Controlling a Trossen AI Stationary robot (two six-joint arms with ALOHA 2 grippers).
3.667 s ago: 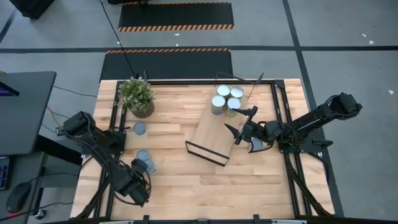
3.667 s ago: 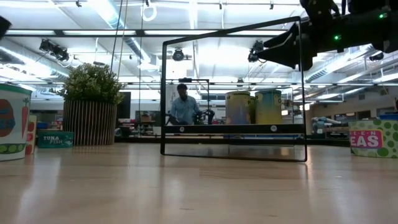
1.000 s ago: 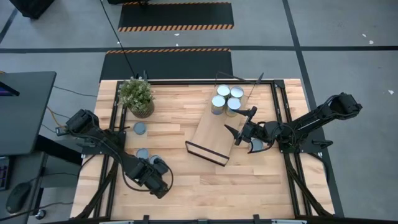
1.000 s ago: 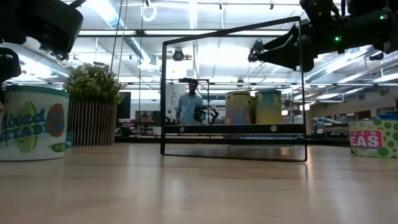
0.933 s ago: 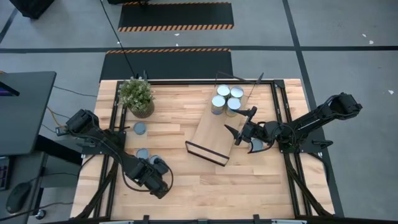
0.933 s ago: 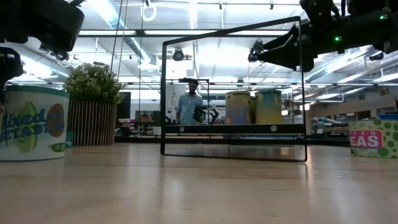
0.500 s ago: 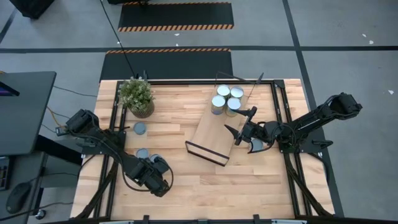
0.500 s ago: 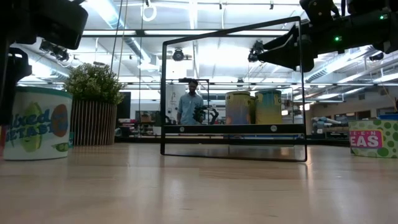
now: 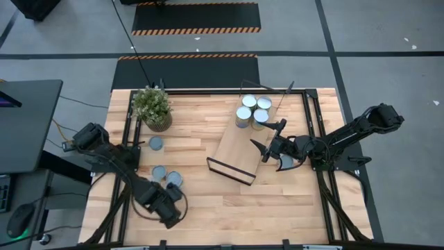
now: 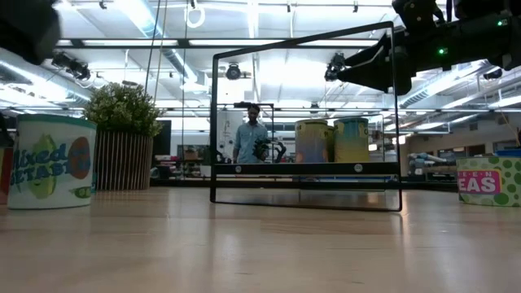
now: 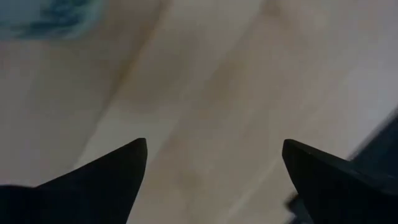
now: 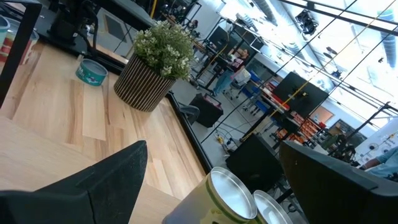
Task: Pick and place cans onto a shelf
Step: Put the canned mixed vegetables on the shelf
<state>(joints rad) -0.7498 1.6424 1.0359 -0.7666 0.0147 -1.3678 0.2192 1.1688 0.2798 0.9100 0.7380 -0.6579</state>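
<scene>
Pale plank tabletop (image 9: 208, 201), grey floor beyond. A potted green plant (image 9: 152, 107) stands at the far left corner. The long light-wood shelf with black wire ends (image 9: 236, 149) lies mid-table, four silver-topped tins (image 9: 252, 111) clustered on its far end. Three more tins (image 9: 164, 173) sit left (one apart, nearer the plant). Left gripper (image 9: 168, 215), fingers spread, holds nothing, just beside the pair. Right gripper (image 9: 267, 142) hovers at the shelf's edge, fingers spread, empty.
</scene>
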